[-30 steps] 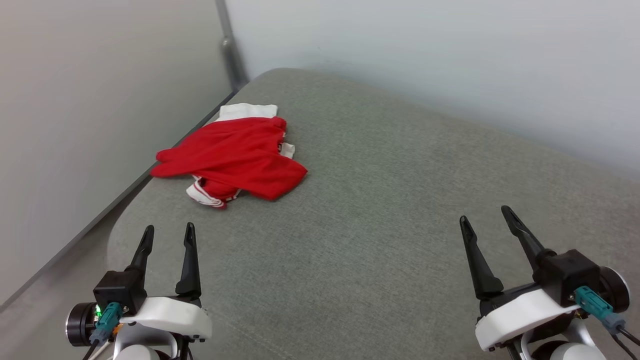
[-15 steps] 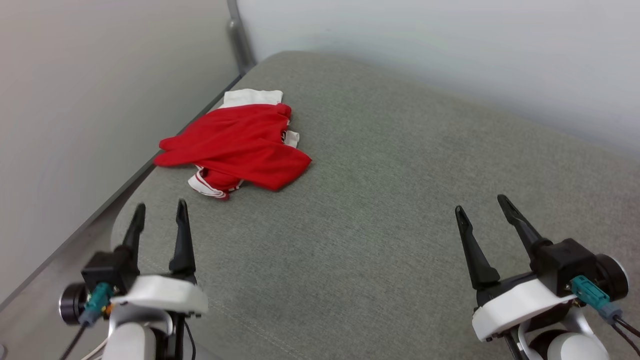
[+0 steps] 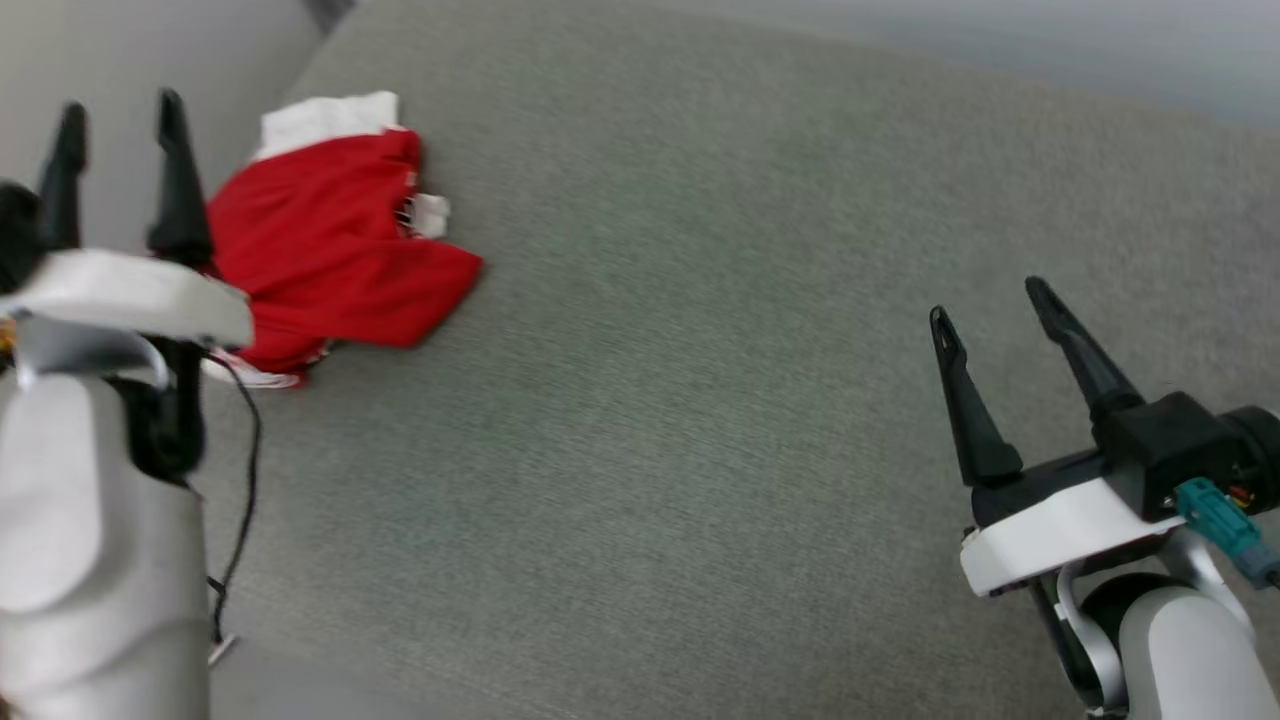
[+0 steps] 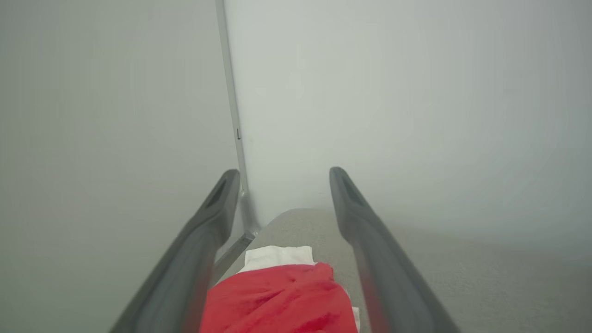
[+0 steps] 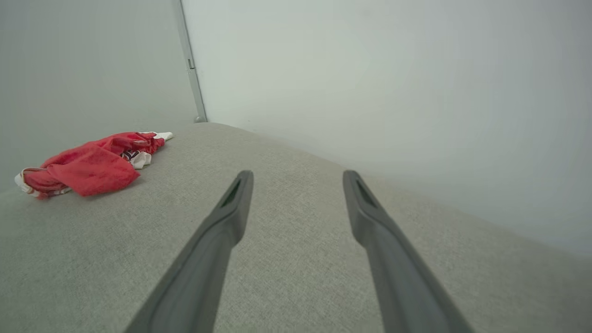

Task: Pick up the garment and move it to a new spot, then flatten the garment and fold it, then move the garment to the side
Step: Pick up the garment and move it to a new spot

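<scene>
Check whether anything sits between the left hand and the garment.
Nothing visible does. The open left hand hovers beside the red garment on the grey cushion; its wrist view shows the garment straight ahead.

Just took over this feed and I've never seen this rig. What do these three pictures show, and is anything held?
This is a two-armed robot seen through its own cameras. The head view looks down at a grey padded surface. The left gripper stands at the left edge, the right gripper at the lower right; each has two long dark fingers, spread open, holding nothing. The other two pictures look along each gripper's fingers from its wrist. One thing lies on the surface: the garment, a crumpled red shirt with white parts, near the far left corner by the walls. The left wrist view frames it between that gripper's open fingers.
</scene>
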Available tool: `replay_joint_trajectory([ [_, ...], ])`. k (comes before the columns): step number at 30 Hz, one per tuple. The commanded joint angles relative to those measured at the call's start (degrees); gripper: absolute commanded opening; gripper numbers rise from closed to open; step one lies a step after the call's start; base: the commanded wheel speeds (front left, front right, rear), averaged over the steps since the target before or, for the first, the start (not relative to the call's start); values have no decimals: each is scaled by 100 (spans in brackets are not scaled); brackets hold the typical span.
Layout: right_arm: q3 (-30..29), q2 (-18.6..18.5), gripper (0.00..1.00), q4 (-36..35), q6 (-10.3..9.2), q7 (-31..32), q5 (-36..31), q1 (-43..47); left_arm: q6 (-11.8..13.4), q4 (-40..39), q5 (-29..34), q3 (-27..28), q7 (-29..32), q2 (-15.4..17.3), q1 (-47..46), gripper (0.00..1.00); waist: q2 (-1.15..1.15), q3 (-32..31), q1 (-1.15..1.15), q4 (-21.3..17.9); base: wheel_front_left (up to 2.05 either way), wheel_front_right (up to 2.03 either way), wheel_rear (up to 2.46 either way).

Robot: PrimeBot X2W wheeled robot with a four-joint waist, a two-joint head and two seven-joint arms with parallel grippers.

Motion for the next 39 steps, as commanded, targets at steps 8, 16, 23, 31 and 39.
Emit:
replay_joint_trajectory([
  [8, -71, -7, 100, -46, -4, -182, -4, -433, -41, 1323, -666, 141, 2014, 1003, -1182, 100, 0, 1216, -1, -981, 0, 0, 0],
  [16, -26, 24, 100, 139, -4, -378, 52, -655, -54, 2411, -1476, 73, 3706, 1667, -1331, 100, 0, 1538, -1, -1258, 0, 0, 0],
  [23, 4, 34, 100, 221, -4, -440, 56, -744, -28, 3222, -1937, 113, 4760, 1776, -1081, 100, 0, 1617, -1, -1322, 0, 0, 0],
  [31, -6, 19, 100, 239, -4, -441, 38, -746, 25, 3159, -1786, 3, 4373, 1880, -1125, 0, 0, 1478, -1, -1297, 0, 0, 0],
  [39, -31, 64, 100, 419, -4, -566, 155, -525, 86, 2851, -1478, -84, 2921, 1974, -1347, 0, 0, 840, -1, -1234, 0, 0, 0],
])
